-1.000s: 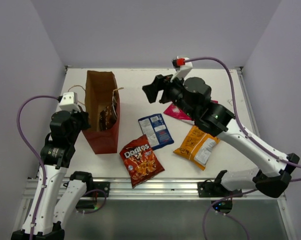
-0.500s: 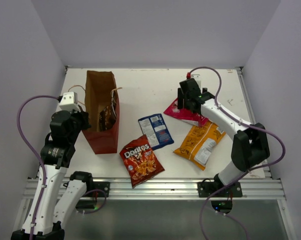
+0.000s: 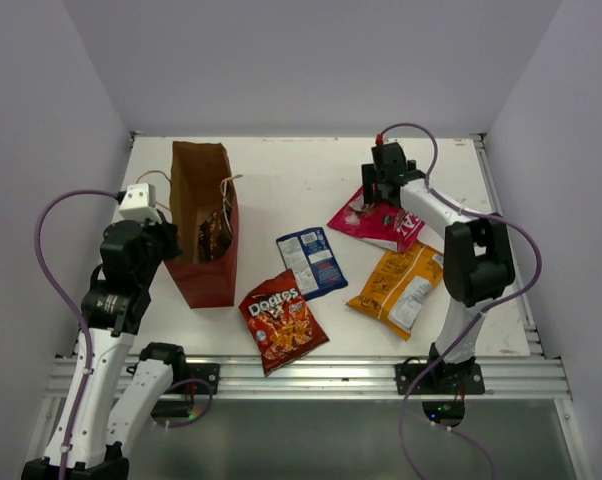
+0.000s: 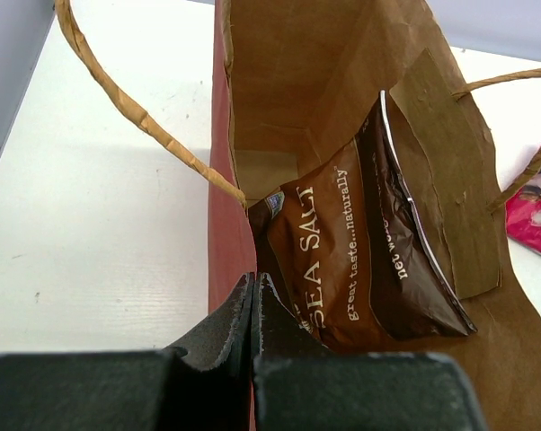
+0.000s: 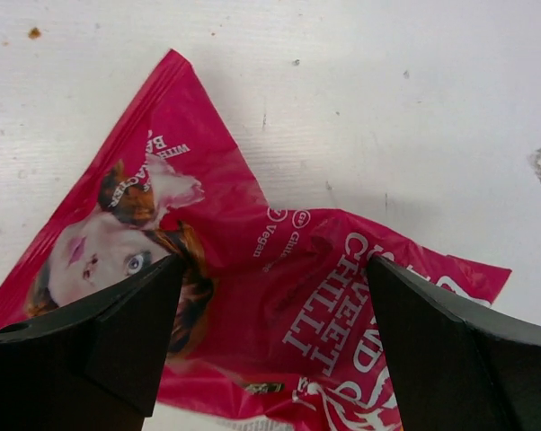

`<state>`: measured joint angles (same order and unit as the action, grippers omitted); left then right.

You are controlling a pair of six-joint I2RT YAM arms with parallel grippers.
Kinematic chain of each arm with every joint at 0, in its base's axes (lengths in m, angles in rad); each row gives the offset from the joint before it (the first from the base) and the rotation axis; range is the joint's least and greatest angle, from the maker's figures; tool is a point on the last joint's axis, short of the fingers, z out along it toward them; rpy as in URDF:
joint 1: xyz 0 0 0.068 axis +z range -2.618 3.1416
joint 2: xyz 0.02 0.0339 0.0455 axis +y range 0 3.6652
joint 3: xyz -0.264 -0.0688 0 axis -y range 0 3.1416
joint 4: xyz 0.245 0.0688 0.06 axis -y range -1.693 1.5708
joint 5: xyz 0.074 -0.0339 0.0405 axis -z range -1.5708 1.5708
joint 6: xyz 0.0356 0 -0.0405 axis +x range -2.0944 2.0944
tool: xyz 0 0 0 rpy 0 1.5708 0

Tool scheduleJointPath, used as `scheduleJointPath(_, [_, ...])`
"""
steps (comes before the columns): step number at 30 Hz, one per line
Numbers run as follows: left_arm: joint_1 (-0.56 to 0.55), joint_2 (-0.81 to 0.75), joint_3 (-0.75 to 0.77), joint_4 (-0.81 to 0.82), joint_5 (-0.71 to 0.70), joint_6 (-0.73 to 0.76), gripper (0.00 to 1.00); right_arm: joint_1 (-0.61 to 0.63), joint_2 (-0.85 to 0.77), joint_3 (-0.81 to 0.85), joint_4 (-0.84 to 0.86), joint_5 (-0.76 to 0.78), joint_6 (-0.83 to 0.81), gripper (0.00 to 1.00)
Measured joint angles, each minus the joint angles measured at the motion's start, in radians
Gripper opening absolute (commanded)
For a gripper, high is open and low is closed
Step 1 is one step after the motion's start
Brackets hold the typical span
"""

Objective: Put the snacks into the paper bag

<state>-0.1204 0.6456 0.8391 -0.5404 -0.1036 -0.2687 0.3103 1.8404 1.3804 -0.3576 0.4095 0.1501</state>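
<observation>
At the far right of the table [image 3: 281, 180], the right gripper [image 3: 379, 203] hangs low over the pink packet [image 3: 376, 222]. Its wrist view shows the jaws spread wide, both fingers over the packet [image 5: 252, 269], which lies flat. Whether the tips touch the foil cannot be told.

Far left, the bag [image 3: 209, 285] has its mouth open. The left gripper [image 3: 166, 245] is pinched tight on the bag's near wall, as its wrist view shows [image 4: 252, 283]. The brown packet [image 4: 360, 260] is already inside, leaning across the opening. The blue packet [image 3: 311, 262], Doritos [image 3: 283, 320] and orange packet [image 3: 398, 288] lie on the table between bag and right arm.

Likely risks:
- The pink packet lies flat, so closing fingers may skate over the slick foil, or catch only a wrinkle and drop it on the way across.
- The string handles [image 4: 136, 112] stick out to the sides of the mouth and could snag a packet or a finger.
- The leaning brown packet narrows the opening, so a drop may land on the rim.
- A bump could tip the bag if the left pinch slips.
</observation>
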Motion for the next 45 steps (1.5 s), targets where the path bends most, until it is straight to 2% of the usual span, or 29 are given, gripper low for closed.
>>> scheduleJointPath(1, [0.000,0.000,0.000,0.000,0.001,0.000,0.00,-0.012,0.030,0.013,0.004,-0.013,-0.013,0.86])
scheduleJointPath(2, [0.000,0.000,0.000,0.000,0.001,0.000,0.00,-0.020,0.050,0.021,0.008,-0.021,-0.020,0.79])
scheduleJointPath(3, [0.000,0.000,0.000,0.000,0.001,0.000,0.00,-0.031,0.071,0.031,0.010,-0.035,-0.029,0.67])
scheduleJointPath(4, [0.000,0.000,0.000,0.000,0.001,0.000,0.00,-0.041,0.085,0.036,0.014,-0.048,-0.039,0.45])
scheduleJointPath(7, [0.000,0.000,0.000,0.000,0.001,0.000,0.00,-0.060,0.098,0.038,0.013,-0.085,-0.051,0.02])
scheduleJointPath(17, [0.000,0.002,0.000,0.001,0.003,0.000,0.00,-0.066,0.050,0.039,-0.001,-0.146,-0.024,0.00])
scheduleJointPath(24, [0.000,0.006,0.000,0.002,0.004,0.000,0.00,-0.035,-0.253,0.045,-0.007,-0.244,0.099,0.00])
scheduleJointPath(27, [0.000,0.006,0.000,0.002,0.004,0.000,0.00,-0.031,-0.370,0.087,0.042,-0.331,0.184,0.00])
scheduleJointPath(30, [0.000,0.006,0.000,0.002,0.003,0.000,0.00,-0.031,-0.413,0.152,0.127,-0.449,0.290,0.00])
scheduleJointPath(34, [0.000,0.006,0.000,0.002,0.003,0.000,0.00,-0.026,-0.395,0.196,0.296,-0.602,0.446,0.00])
scheduleJointPath(38, [0.000,0.006,0.000,0.002,0.003,0.000,0.00,0.005,-0.301,0.227,0.478,-0.727,0.630,0.00])
scheduleJointPath(41, [0.000,0.005,0.000,0.002,0.003,0.000,0.00,0.074,-0.190,0.289,0.566,-0.775,0.724,0.00])
scheduleJointPath(45, [0.000,0.004,0.000,0.002,0.003,0.000,0.00,0.206,-0.055,0.404,0.605,-0.814,0.780,0.00])
